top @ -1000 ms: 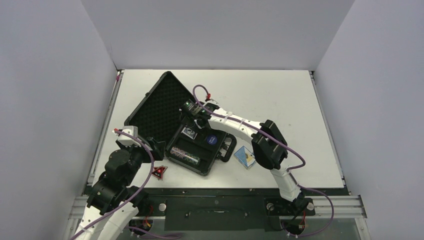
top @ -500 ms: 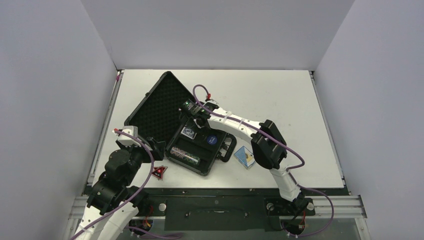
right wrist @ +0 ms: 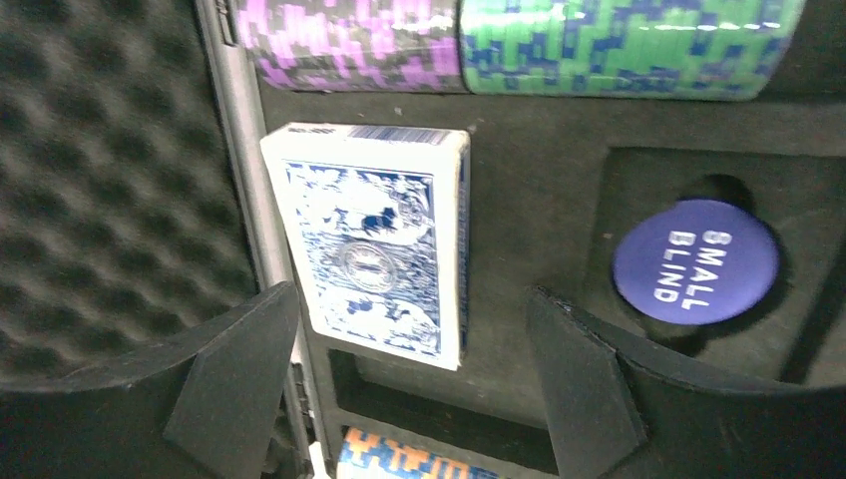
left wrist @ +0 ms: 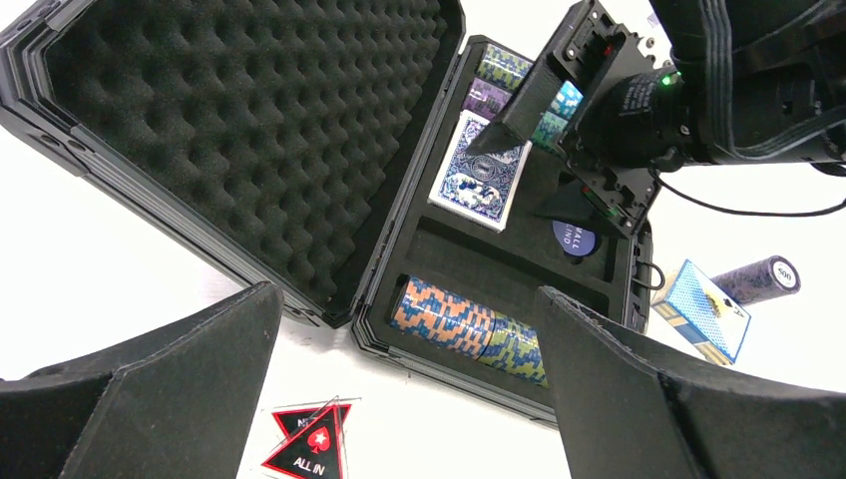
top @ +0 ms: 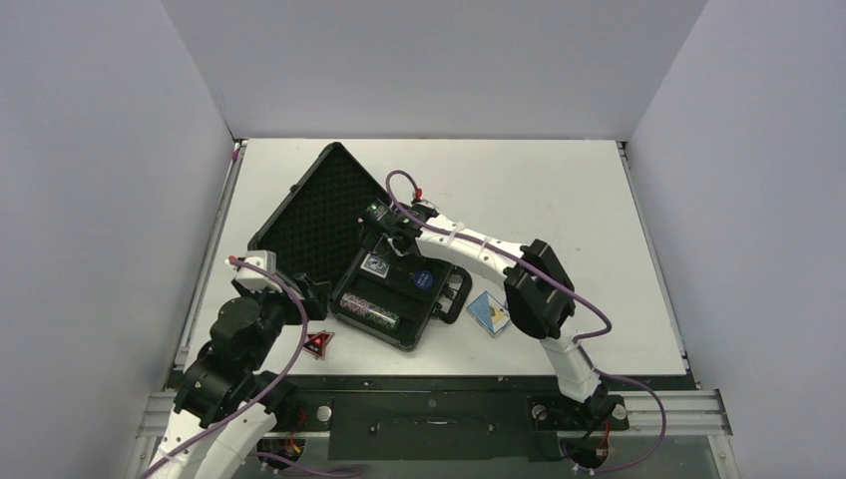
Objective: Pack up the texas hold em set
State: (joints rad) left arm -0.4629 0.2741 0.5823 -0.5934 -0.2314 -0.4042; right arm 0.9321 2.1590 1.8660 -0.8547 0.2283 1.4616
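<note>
The black briefcase [top: 314,215] lies open, its foam lid leaning back left. In its tray lie purple [right wrist: 349,45] and green [right wrist: 629,45] chip rolls, an orange-blue roll [left wrist: 444,314], a blue "small blind" button [right wrist: 695,261] and a blue card deck [right wrist: 374,244]. The deck lies by the hinge edge, its end over an open recess. My right gripper [right wrist: 414,389] is open and empty just above the deck [top: 376,264]. My left gripper [left wrist: 409,399] is open and empty over the case's front left corner. The red-black triangle [left wrist: 304,449] lies on the table below it.
A blue card box [top: 489,311] lies on the table right of the case. A dark chip roll marked 500 [left wrist: 758,279] lies beside it. The case handle [top: 457,294] sticks out on the right side. White walls close in the table's left, back and right.
My right gripper has drawn back a little from the deck, which stays lying in the tray. The left arm has not moved.
</note>
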